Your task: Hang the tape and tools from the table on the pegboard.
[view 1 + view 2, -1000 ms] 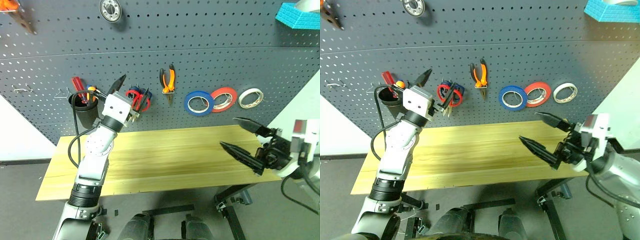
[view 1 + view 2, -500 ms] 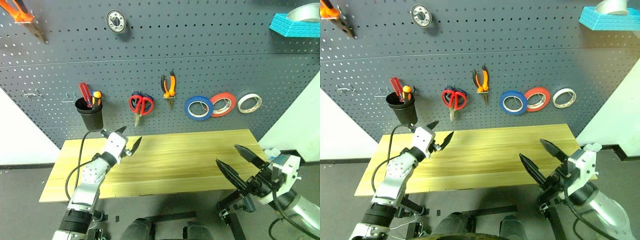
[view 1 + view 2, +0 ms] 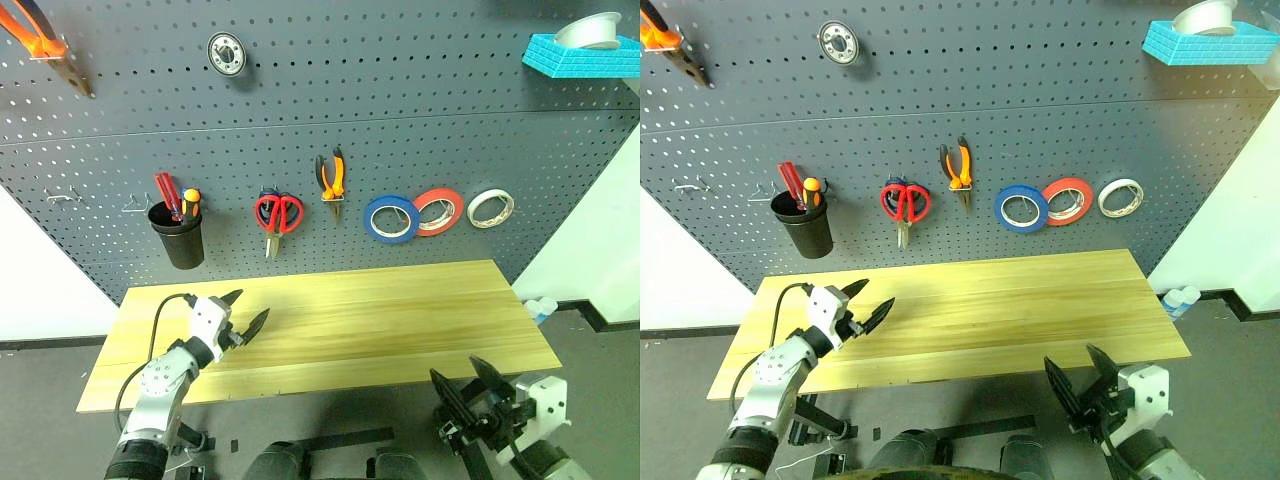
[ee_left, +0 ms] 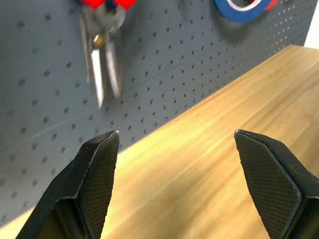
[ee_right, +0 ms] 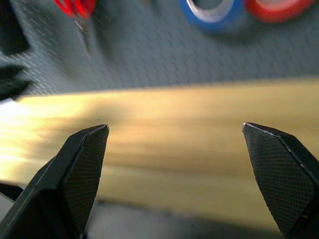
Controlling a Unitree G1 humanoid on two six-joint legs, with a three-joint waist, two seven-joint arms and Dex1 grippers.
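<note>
**Tools and tape on the board, both grippers empty**

On the pegboard (image 3: 420, 90), from left to right: a black cup (image 3: 183, 243) with a small orange-handled screwdriver (image 3: 190, 200) standing in it beside a red-handled tool, then the red-handled scissors (image 3: 277, 216) hanging blades down, the orange-and-black pliers (image 3: 333, 178), the blue tape (image 3: 392, 218), a red roll (image 3: 440, 210) touching it, and a white roll (image 3: 489, 208) just beside that. The table (image 3: 400, 320) below lies bare. The left gripper (image 3: 243, 318) hovers over the table's left part, its jaws spread wide and holding nothing. The right gripper (image 3: 463, 385) hangs low in front of the table's near edge, at the right, jaws likewise spread and empty
</note>
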